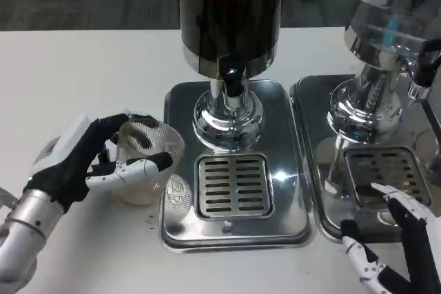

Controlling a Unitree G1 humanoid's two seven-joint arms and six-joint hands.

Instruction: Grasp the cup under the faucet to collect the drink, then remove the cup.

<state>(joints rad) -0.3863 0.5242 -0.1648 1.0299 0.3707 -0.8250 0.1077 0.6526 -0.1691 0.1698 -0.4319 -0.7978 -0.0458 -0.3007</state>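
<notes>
The left hand [89, 160] has its fingers wrapped around the clear cup [146, 163] and holds it. The cup stands on the white table [69, 74], just left of the shiny tray [180, 111] — not under the faucet [232, 80] yet. It leans to the right, mouth to the top. I think the holding part is done. Next the cup must slide right, onto the grate [232, 185], and be set level. The right hand [403, 242] waits nearby — fingers apart, holding nothing.

Bright overhead light, chrome glare, slight blur
</notes>
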